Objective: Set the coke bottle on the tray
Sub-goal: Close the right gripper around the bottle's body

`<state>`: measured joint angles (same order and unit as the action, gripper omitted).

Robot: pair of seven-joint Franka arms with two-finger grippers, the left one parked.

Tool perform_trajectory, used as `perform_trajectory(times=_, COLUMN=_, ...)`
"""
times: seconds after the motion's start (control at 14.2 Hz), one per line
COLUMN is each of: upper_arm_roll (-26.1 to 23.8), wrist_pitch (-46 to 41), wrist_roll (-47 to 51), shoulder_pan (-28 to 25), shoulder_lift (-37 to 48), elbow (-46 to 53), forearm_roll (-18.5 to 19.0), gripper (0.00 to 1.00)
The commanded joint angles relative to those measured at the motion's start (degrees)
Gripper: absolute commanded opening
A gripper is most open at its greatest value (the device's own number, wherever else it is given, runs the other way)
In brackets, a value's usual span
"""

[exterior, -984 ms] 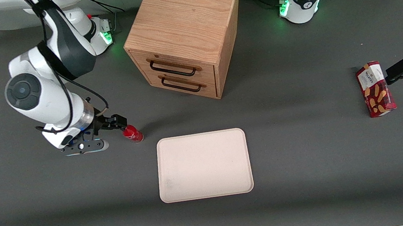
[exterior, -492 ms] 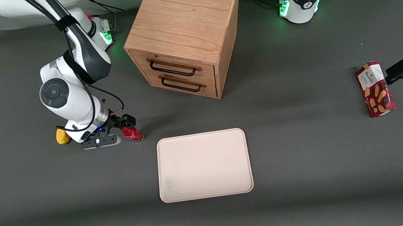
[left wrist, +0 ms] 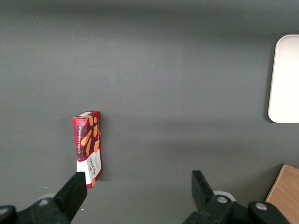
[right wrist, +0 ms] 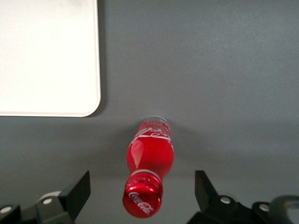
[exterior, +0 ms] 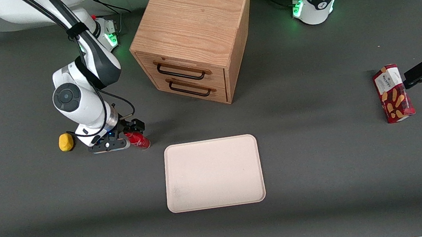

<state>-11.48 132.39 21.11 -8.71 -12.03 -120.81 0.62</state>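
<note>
Gripper (exterior: 130, 134) well above the table, fingers (right wrist: 74, 192) spread wide apart on both sides of the coke bottle (right wrist: 148, 171), not touching it. Bottle standing upright on the grey table (exterior: 323, 169), near a corner of the tray (exterior: 213, 173) but outside it. Yellow lump (exterior: 65, 142) beside the gripper. Wooden cabinet (exterior: 194, 35) farther from the camera.

The gripper (right wrist: 142, 193) straddles the coke bottle (right wrist: 149, 161), fingers apart; bare mat apparently separates it from the tray (exterior: 213, 173).
</note>
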Motion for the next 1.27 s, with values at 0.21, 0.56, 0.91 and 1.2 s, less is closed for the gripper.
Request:
perform_trajectory(times=0.21, upper_arm_roll=0.3, wrist_pitch=1.2, wrist_roll=0.3, shoulder_pan=-0.2, shoulder_lift=0.7, elbow=-1.0, forearm_roll=0.1, gripper=0.12)
perform_trajectory(times=0.56, upper_arm_roll=0.3, wrist_pitch=1.2, wrist_roll=0.3, shoulder_pan=-0.2, shoulder_lift=1.0, elbow=-0.9, forearm_roll=0.2, gripper=0.00)
perform_trajectory(times=0.91, upper_arm_roll=2.0, wrist_pitch=-10.6, wrist_roll=-4.9, shoulder_pan=-0.1, shoulder_lift=3.1, elbow=6.3, forearm_roll=0.3, gripper=0.00)
perform_trajectory(times=1.2, upper_arm_roll=2.0, wrist_pitch=-32.6, wrist_roll=-6.4, shoulder_pan=0.1, shoulder_lift=1.9, elbow=26.1, forearm_roll=0.3, gripper=0.00)
